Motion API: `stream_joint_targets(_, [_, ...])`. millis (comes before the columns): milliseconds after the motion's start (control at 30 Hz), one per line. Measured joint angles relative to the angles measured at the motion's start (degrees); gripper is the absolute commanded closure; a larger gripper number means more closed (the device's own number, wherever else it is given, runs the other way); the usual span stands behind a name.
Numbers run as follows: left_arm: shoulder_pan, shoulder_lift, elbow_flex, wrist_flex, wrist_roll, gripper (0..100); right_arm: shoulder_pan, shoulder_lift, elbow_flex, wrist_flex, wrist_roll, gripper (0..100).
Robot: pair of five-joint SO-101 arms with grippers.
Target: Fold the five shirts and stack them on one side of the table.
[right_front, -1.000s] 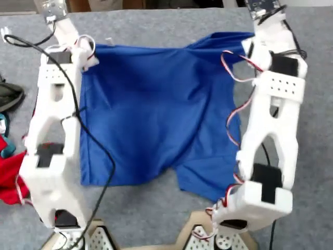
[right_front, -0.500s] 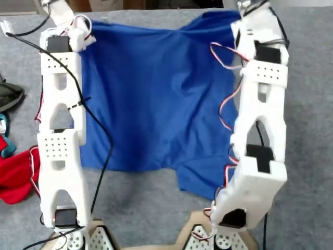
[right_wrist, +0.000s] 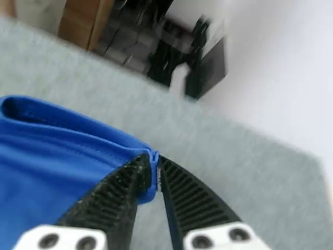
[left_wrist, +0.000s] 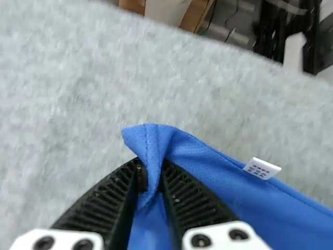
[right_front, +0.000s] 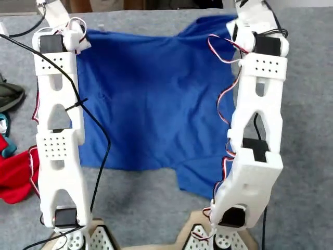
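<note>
A blue shirt (right_front: pixel 156 99) lies spread over the grey table between my two white arms. The left arm stretches along the shirt's left side to the far left corner, where my left gripper (left_wrist: pixel 150 179) is shut on a pinched fold of the blue shirt (left_wrist: pixel 208 172); a small white tag (left_wrist: pixel 261 169) sticks out beside it. The right arm runs along the right side to the far right corner. There my right gripper (right_wrist: pixel 154 174) is shut on the hem of the blue shirt (right_wrist: pixel 57 161).
A red garment (right_front: pixel 13 177) lies bunched at the table's left edge, with a dark green item (right_front: pixel 9 96) and a teal scrap (right_front: pixel 4 136) beyond it. Grey cloth covers the table (right_front: pixel 312 104). Furniture stands past the far edge.
Both arms have stretched toward the far edge, pulling the shirt's two far corners with them. The blue cloth's far edge is still held up off the table.
</note>
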Motion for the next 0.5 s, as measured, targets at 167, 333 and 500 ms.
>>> stream_joint_targets(167, [0.0, 0.0, 0.0, 7.6, 0.0, 98, 0.1, -0.1, -0.1, 13.2, 0.0, 99.4])
stream_joint_targets(333, [0.0, 0.0, 0.0, 14.9, -1.4, 98, 0.1, -1.8, -0.1, 23.9, 0.0, 99.4])
stream_joint_targets(500, [-0.4, 0.0, -0.1, 21.4, -4.0, 98, 0.1, -6.4, -0.2, 32.4, 2.2, 99.4])
